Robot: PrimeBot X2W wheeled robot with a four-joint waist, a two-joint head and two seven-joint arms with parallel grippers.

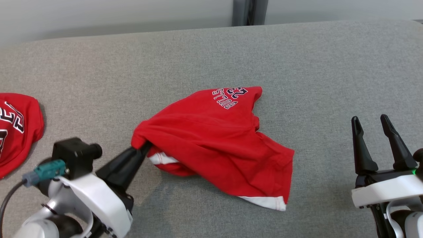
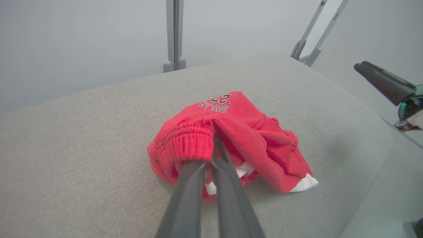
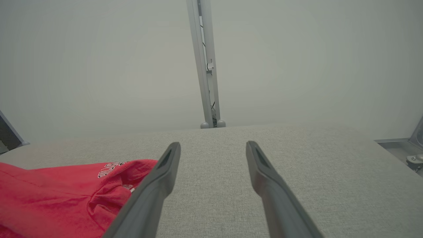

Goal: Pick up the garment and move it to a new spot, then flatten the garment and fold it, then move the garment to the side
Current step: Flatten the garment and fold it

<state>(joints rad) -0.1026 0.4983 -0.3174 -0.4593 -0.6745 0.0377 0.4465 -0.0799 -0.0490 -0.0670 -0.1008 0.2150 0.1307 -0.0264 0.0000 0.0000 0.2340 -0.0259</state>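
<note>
We see the red garment (image 1: 214, 142) lying in a crumpled heap near the middle of the grey table (image 1: 314, 66). Our left pincer (image 1: 142, 149) is shut tight on its left end. A fold of thick red cloth (the ribbed edge, by the look of it in the left wrist view) is pinched between the two dark fingers. The tips are tucked under the cloth, so we cannot tell how much cloth is in the bite.

From that pincer, all the rest of the garment lies to the right and a bit farther away. Its long way runs across the table, from the pinched end on the left to the white-trimmed corner (image 1: 267, 202) on the right.

Our right pincer (image 1: 370, 119) is wide open and holds nothing. It hangs near the right side of the table, well apart from the garment, with bare grey table between them.

So the left arm is the near one, and it is the one on the garment. We think the step in hand is a drag to the left along the table. As we pull, the loose part would likely trail along the table behind the pinched end.

A second red garment (image 1: 16, 129) lies at the left edge, apart from ours. The new spot should stay off it.
</note>
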